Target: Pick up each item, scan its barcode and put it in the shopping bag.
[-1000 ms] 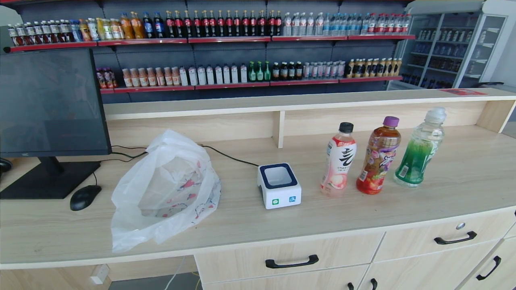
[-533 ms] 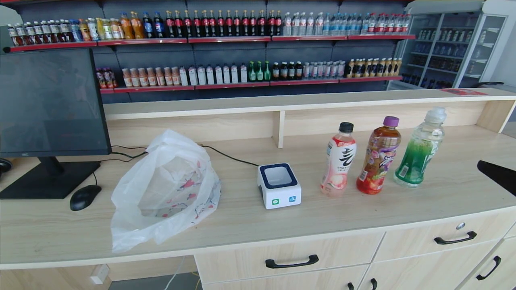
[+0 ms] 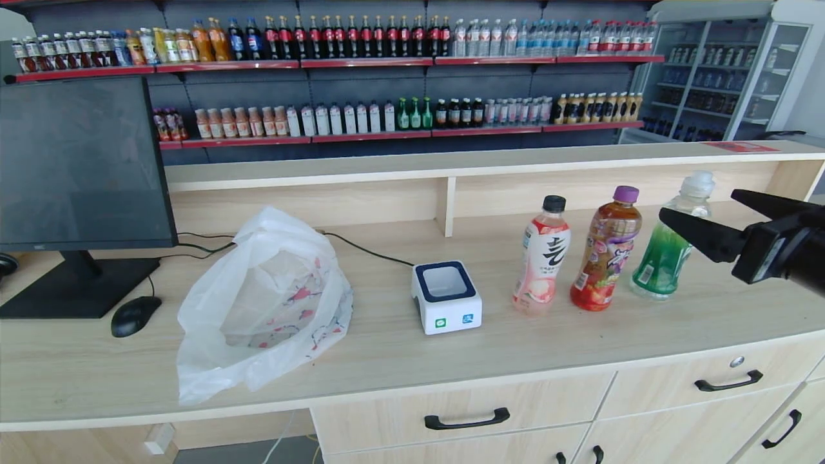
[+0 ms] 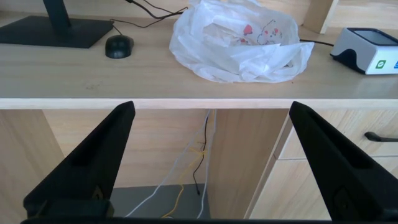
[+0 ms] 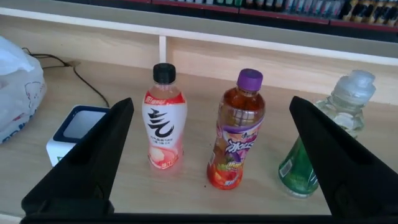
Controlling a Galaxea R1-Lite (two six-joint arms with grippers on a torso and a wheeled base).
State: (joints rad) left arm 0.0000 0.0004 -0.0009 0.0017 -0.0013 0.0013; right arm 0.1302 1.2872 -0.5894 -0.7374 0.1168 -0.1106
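In the head view the right hand (image 3: 699, 206), spread, hovers beside the green bottle (image 3: 662, 261) on the table (image 3: 387, 361). The left wrist view has the left hand (image 4: 211, 106), spread, low before the shopping bag (image 4: 239, 40).

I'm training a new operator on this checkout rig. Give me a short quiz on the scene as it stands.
1. True or false: the scanner stands between the bag and the pink bottle.
2. Which bottle is nearest the right gripper? A pink bottle, B purple-capped bottle, C green bottle.
3. Fill in: the right gripper's jaws stand ___.
Key: 1 true; 2 C; 3 open.
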